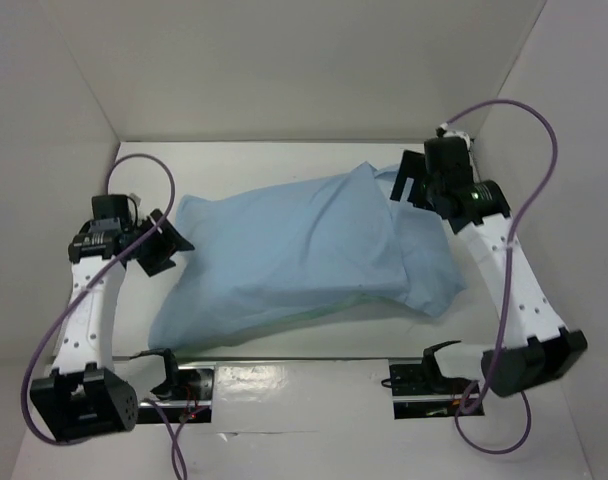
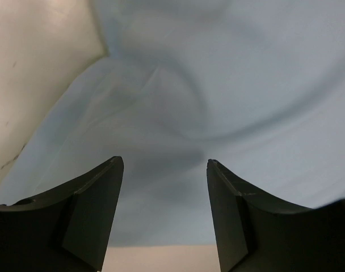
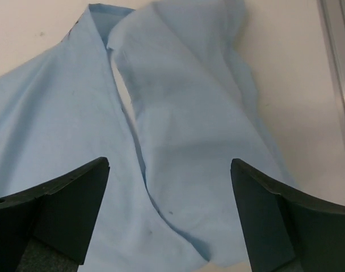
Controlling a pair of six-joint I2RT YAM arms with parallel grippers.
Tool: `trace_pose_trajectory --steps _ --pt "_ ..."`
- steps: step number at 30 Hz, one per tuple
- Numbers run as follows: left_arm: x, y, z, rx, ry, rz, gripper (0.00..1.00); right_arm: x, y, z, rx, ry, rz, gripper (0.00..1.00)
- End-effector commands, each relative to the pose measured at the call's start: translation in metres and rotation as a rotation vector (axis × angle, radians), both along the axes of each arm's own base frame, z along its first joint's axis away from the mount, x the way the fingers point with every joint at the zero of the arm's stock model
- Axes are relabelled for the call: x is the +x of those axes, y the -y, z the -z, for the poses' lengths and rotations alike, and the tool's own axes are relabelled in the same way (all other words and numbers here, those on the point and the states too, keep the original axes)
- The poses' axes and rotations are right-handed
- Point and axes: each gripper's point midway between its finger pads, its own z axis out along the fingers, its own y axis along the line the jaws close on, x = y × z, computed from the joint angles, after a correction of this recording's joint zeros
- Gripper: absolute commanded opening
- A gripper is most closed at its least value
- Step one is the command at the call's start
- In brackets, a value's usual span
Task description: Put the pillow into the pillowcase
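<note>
A white table (image 1: 284, 165), boxed in by pale walls (image 1: 284, 60), fills the overhead view. The pillowcase (image 1: 304, 255) lies across its middle, light-blue face up, swollen and rounded from the left-centre of the frame to the right-centre. A thin sea-green edge shows along its lower border. Its right end is looser: the right wrist view shows two blue flaps overlapping there, with a narrow pale slit between them in the upper left of that frame. Whether that slit is the pillow or bare table cannot be told, and none of the three views shows the pillow plainly. The left arm (image 1: 89, 310) rises along the left edge of the overhead frame to the pillowcase's left end. The right arm (image 1: 509, 270) climbs the right side to the case's upper right corner. The left gripper (image 2: 164, 170) has its jaws apart and nothing between them — creased blue cloth fills most of that frame beyond the fingers. The right gripper (image 3: 168, 167) also has its jaws spread wide and empty, poised over the flaps. Purple cables (image 1: 144, 165) loop off both arms.
</note>
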Motion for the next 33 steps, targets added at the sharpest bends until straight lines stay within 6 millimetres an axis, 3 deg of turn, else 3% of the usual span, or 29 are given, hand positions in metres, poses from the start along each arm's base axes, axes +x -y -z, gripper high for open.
trace_pose_trajectory --steps 1,3,4,6,7,8,11,12,13,15,16,17,18,19,20,22,23,24,27,29,31,32,33 --pt "-0.059 -0.010 0.027 0.081 -0.147 -0.097 0.73 -0.050 0.012 0.028 0.071 -0.062 0.088 0.96" --pt "-0.071 0.003 0.044 0.018 -0.162 -0.074 0.74 -0.063 0.003 0.048 0.133 -0.091 0.074 0.97" --pt "-0.070 0.013 0.046 -0.024 -0.146 -0.051 0.76 -0.072 0.000 0.068 0.154 -0.119 0.065 0.98" --pt "-0.070 0.038 0.053 -0.172 -0.120 0.001 0.77 -0.077 -0.020 0.089 0.236 -0.165 -0.005 0.98" --pt "-0.056 0.043 0.049 -0.204 -0.045 0.024 0.77 -0.075 -0.026 0.105 0.257 -0.171 -0.026 0.96" --pt "-0.051 0.050 0.047 -0.239 -0.009 0.054 0.77 -0.075 -0.039 0.109 0.308 -0.177 -0.079 0.94" --pt "-0.026 0.062 0.044 -0.294 0.060 0.124 0.60 -0.053 -0.061 0.119 0.381 -0.126 -0.160 0.77" --pt "-0.021 0.063 0.045 -0.296 0.063 0.136 0.48 -0.045 -0.065 0.121 0.391 -0.107 -0.171 0.70" --pt "-0.007 0.061 0.042 -0.299 0.051 0.135 0.05 -0.037 -0.069 0.121 0.408 -0.096 -0.175 0.42" --pt "0.013 0.058 0.036 -0.275 0.072 0.155 0.00 -0.011 -0.080 0.122 0.420 -0.077 -0.206 0.20" --pt "0.033 0.051 0.018 -0.240 0.115 0.141 0.00 -0.002 -0.082 0.121 0.421 -0.071 -0.207 0.09" --pt "0.045 0.049 0.023 -0.240 0.088 0.143 0.00 0.016 -0.089 0.117 0.433 -0.051 -0.223 0.00" --pt "0.061 0.047 0.016 -0.232 0.126 0.148 0.00 0.024 -0.093 0.114 0.450 -0.042 -0.227 0.00" --pt "0.080 0.044 -0.004 -0.227 0.180 0.147 0.00 0.032 -0.098 0.111 0.473 -0.031 -0.227 0.00" --pt "0.095 0.042 0.001 -0.228 0.174 0.146 0.00 0.047 -0.104 0.106 0.495 -0.004 -0.237 0.00" --pt "0.120 0.039 -0.010 -0.228 0.210 0.143 0.00 0.061 -0.111 0.100 0.532 0.026 -0.233 0.00" --pt "0.140 0.032 -0.030 -0.194 0.263 0.129 0.00 0.065 -0.117 0.098 0.535 0.041 -0.250 0.00" --pt "0.149 0.029 -0.024 -0.190 0.238 0.118 0.00 0.080 -0.111 0.099 0.513 0.064 -0.196 0.00" --pt "0.156 0.023 -0.043 -0.148 0.235 0.120 0.00 0.087 -0.107 0.096 0.466 0.056 -0.163 0.00" --pt "0.152 0.009 -0.042 -0.075 0.209 0.089 0.26 0.086 -0.095 0.096 0.414 0.066 -0.131 0.03" --pt "0.135 -0.002 -0.041 -0.033 0.160 0.051 0.58 0.079 -0.089 0.071 0.403 0.121 -0.126 0.27" --pt "0.125 -0.015 -0.044 0.016 0.160 0.010 0.80 0.074 -0.087 0.063 0.393 0.131 -0.135 0.66" --pt "0.117 -0.027 -0.043 0.039 0.143 -0.033 0.86 0.067 -0.084 0.038 0.391 0.176 -0.151 0.77"
